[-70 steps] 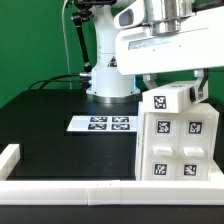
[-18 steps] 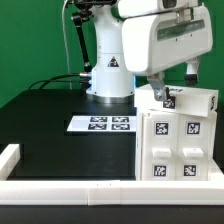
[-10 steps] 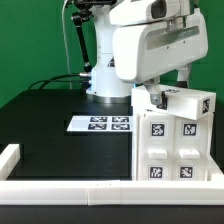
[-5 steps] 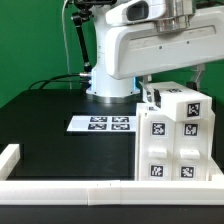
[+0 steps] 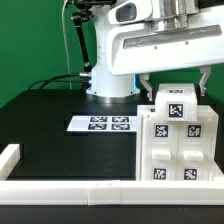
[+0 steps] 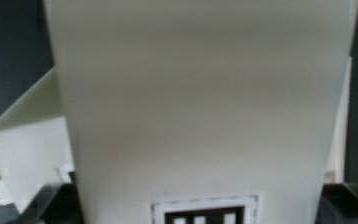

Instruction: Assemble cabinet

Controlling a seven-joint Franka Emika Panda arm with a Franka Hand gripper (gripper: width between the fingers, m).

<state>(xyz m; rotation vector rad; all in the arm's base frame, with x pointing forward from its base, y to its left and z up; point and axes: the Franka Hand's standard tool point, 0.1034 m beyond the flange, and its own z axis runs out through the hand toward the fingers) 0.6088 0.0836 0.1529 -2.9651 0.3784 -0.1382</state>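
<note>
The cabinet (image 5: pixel 178 145) is a tall white box with black-and-white tags on its front, standing at the front of the exterior view's right. Its narrower top part (image 5: pixel 176 101) carries one tag on top and one in front. My gripper (image 5: pixel 175 88) comes down from above, with one finger on each side of that top part, shut on it. In the wrist view the cabinet's white face (image 6: pixel 194 100) fills the picture, with a tag at its end. The gripper (image 6: pixel 194 205) shows only as dark fingers at both lower corners. The cabinet's inner compartments are hidden.
The marker board (image 5: pixel 100 124) lies flat on the black table in the middle. A white rail (image 5: pixel 70 185) runs along the front edge and turns up at the exterior view's left (image 5: pixel 10 155). The robot base (image 5: pixel 110 80) stands behind, with cables beside it.
The cabinet's top part has turned in my grip. One second ago it stood angled with a side face showing. Now its tagged front faces the camera squarely, and the hand has rotated with it.
</note>
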